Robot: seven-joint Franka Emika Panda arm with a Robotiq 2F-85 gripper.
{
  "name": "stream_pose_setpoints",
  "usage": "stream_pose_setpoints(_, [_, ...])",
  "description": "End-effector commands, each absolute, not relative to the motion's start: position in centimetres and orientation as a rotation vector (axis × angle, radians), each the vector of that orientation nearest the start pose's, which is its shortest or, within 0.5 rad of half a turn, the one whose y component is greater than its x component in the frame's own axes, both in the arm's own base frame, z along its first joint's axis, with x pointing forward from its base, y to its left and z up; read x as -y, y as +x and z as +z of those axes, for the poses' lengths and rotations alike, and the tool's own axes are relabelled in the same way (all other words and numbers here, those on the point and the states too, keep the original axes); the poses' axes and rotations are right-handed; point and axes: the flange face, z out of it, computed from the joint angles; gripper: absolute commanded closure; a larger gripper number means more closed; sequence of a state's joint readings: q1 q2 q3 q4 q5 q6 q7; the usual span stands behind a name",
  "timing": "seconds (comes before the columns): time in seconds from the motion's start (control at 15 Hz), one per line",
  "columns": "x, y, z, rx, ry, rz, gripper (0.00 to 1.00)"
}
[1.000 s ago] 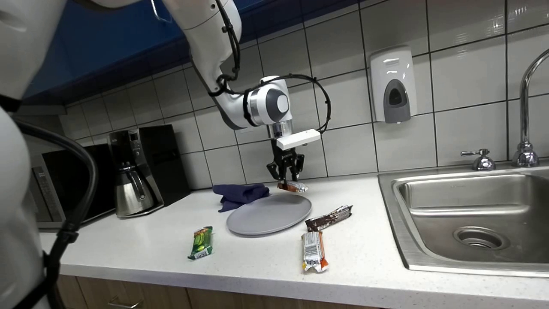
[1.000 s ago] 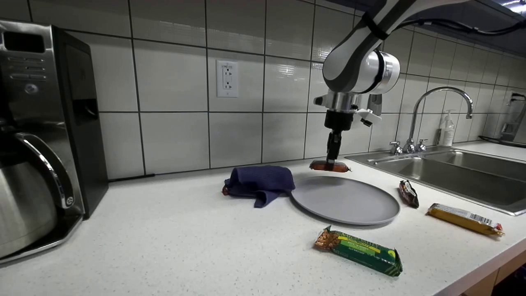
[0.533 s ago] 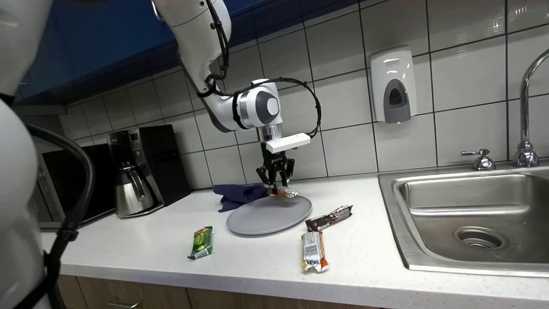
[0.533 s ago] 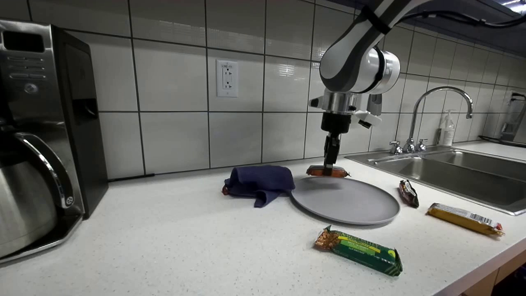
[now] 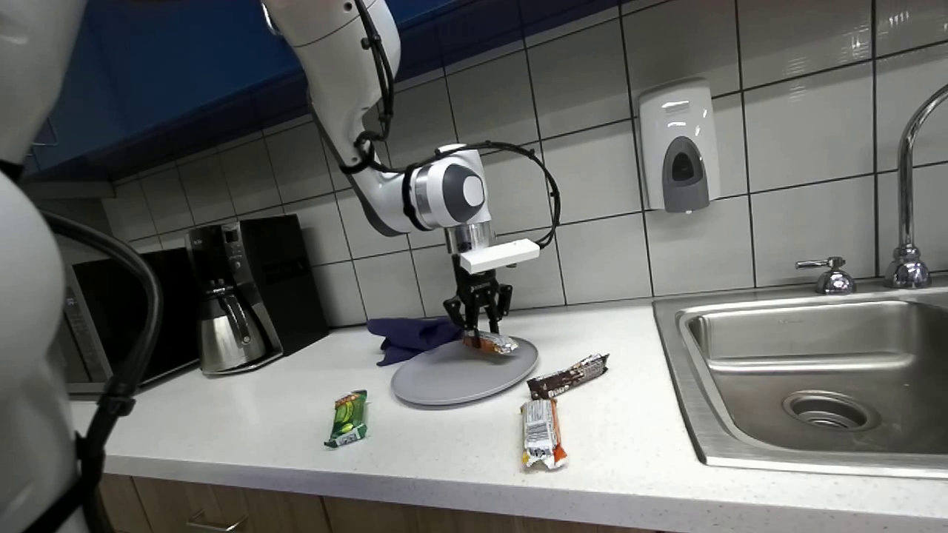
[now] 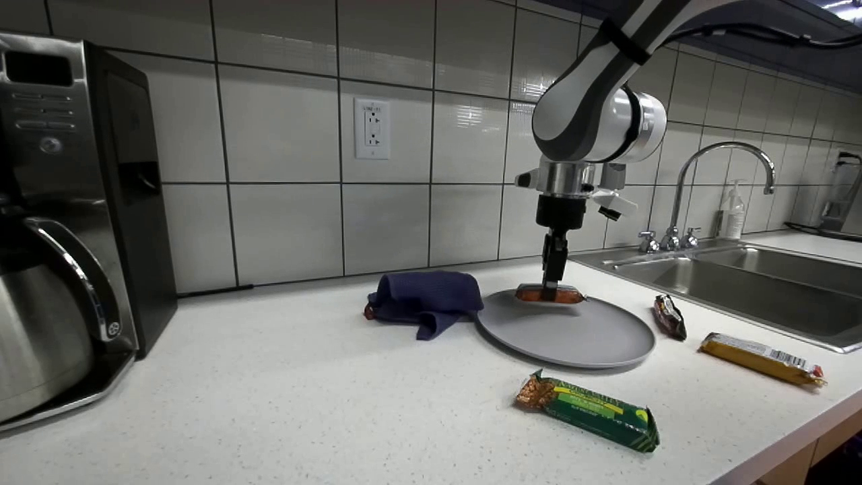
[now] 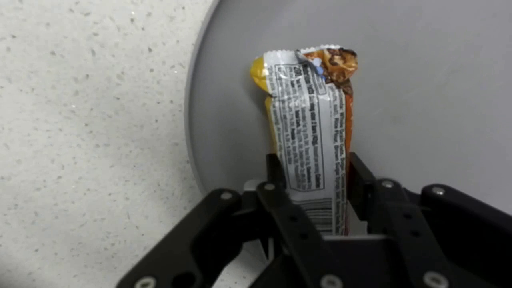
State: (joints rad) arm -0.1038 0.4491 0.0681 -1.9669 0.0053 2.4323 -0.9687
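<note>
We are watching the black two-fingered end effector (image 7: 314,170) grasping an oblong snack bar in a silver, orange and yellow wrapper (image 7: 308,120), its jaws pressing against both long sides. In the wrist view we are looking down on its printed back and crimped end. In both exterior views we are finding it roughly level over a round, flat grey plate (image 6: 586,340), toward the glossy tiled wall (image 6: 289,229); whether it is touching, we cannot tell. A folded dark blue cloth (image 6: 427,293) is lying just beside the plate on the white speckled worktop (image 6: 269,404). A bar in a shiny green wrapper (image 6: 599,414) is lying apart from the plate. On the side of the stainless steel sink (image 5: 695,385), a bar in a dark brown wrapper (image 5: 569,376) is lying near the plate, and a bar in a silver and orange wrapper (image 5: 542,433) near that.
</note>
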Motion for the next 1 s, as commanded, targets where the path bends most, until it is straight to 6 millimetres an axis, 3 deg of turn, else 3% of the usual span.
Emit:
stream_pose_setpoints(0.0, [2.7, 61.0, 24.9, 1.355, -2.838, -0.041, 0.84])
stream_pose_setpoints(0.07, [2.7, 60.9, 24.9, 1.343, -2.841, -0.036, 0.35])
stream_pose_setpoints(0.13, [2.7, 60.9, 25.1, 1.333, -2.842, -0.039, 0.33])
stream_pose_setpoints(0.4, [2.5, 60.8, 25.9, 1.321, -2.839, -0.052, 0.05])
stream_pose_setpoints(0.47, [2.5, 60.8, 26.1, 1.319, -2.839, -0.055, 0.0])
stream_pose_setpoints(0.93, [3.4, 60.5, 28.5, 1.195, -2.914, -0.093, 0.0])
